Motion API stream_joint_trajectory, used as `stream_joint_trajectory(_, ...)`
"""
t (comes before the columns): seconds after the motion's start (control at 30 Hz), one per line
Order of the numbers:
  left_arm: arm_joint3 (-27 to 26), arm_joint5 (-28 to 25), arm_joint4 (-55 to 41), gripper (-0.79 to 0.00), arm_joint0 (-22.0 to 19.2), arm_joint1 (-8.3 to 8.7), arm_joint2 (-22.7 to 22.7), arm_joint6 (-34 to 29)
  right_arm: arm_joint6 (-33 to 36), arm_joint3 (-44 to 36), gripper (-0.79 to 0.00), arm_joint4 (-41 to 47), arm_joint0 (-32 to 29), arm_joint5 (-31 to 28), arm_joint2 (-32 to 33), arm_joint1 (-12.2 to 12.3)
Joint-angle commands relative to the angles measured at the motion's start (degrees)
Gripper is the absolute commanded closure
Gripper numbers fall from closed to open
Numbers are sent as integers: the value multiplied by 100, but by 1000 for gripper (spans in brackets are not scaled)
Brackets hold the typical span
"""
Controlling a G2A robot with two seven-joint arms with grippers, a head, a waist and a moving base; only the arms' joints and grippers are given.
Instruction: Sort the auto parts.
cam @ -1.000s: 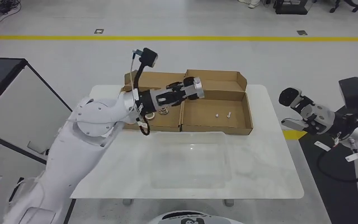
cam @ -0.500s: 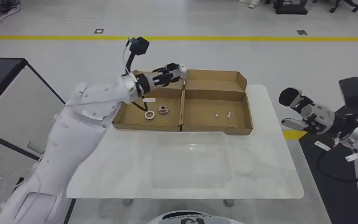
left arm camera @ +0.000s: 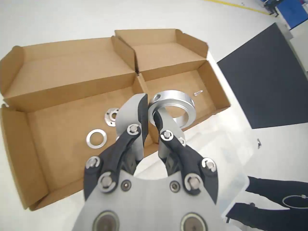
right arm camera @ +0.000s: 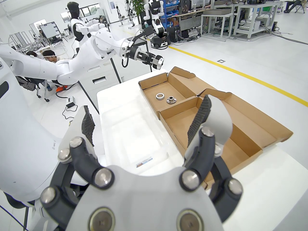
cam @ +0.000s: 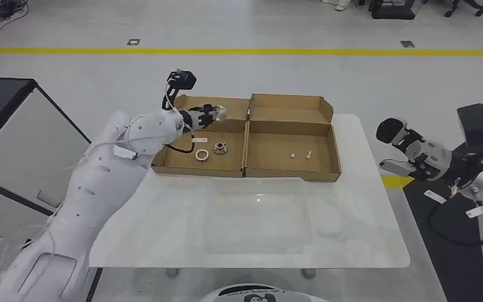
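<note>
My left gripper is shut on the rim of a silver ring collar. It holds the collar in the air over the back of the left cardboard box; the top view shows the left gripper there. A flat washer and a flanged part lie in that box. Two small pins lie in the right cardboard box. My right gripper is open and holds nothing. It hangs off the table's right side, seen from above as the right gripper.
A clear plastic tray sits on the white table in front of the boxes. Both boxes have their lids folded back at the far side. A dark mat covers the floor by the table's right edge.
The left arm has drawn back to the left with the ring collar, from over the divide between the boxes to the left box's back. The right arm has not moved.
</note>
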Motion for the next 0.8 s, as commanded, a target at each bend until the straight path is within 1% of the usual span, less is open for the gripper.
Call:
stream_joint_trajectory(0.0,115,30,90,0,-25,-9,43,-68,0,0,-785,0,0,0,0,0)
stream_joint_trajectory(0.13,368,64,347,0,-100,-30,157,-238,0,0,-785,0,0,0,0,0)
stream_joint_trajectory(0.33,934,93,537,0,-203,-81,301,-395,0,0,-785,0,0,0,0,0)
stream_joint_trajectory(0.6,1411,138,960,0,-312,-132,467,-541,0,0,-785,0,0,0,0,0)
stream_joint_trajectory(0.77,1804,249,1165,0,-399,-180,552,-572,0,0,-785,0,0,0,0,0)
